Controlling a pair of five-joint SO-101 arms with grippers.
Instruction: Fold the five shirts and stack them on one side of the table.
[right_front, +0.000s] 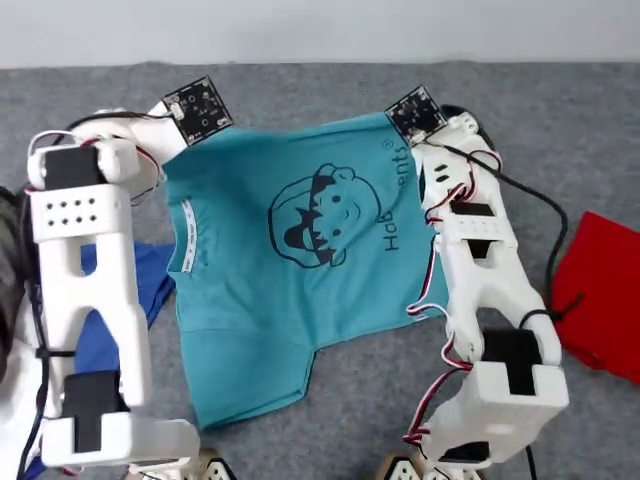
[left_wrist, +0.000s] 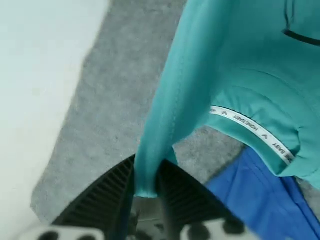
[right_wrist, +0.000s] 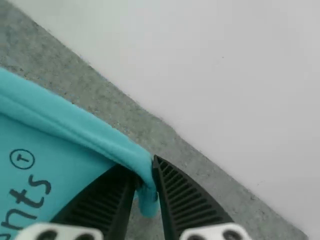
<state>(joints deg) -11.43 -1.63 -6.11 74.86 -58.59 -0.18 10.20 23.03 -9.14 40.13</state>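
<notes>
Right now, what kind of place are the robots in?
Probably a robot test bench, not a home: the left gripper and right gripper each pinch a teal shirt on a grey-covered table against a plain white wall.

Perhaps lab: grey-felt robot table (right_front: 375, 390).

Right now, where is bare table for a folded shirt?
Bare table lies far right, between the right arm and the red shirt, and near, between the arm bases. The left is crowded: the blue shirt lies under the left arm.
</notes>
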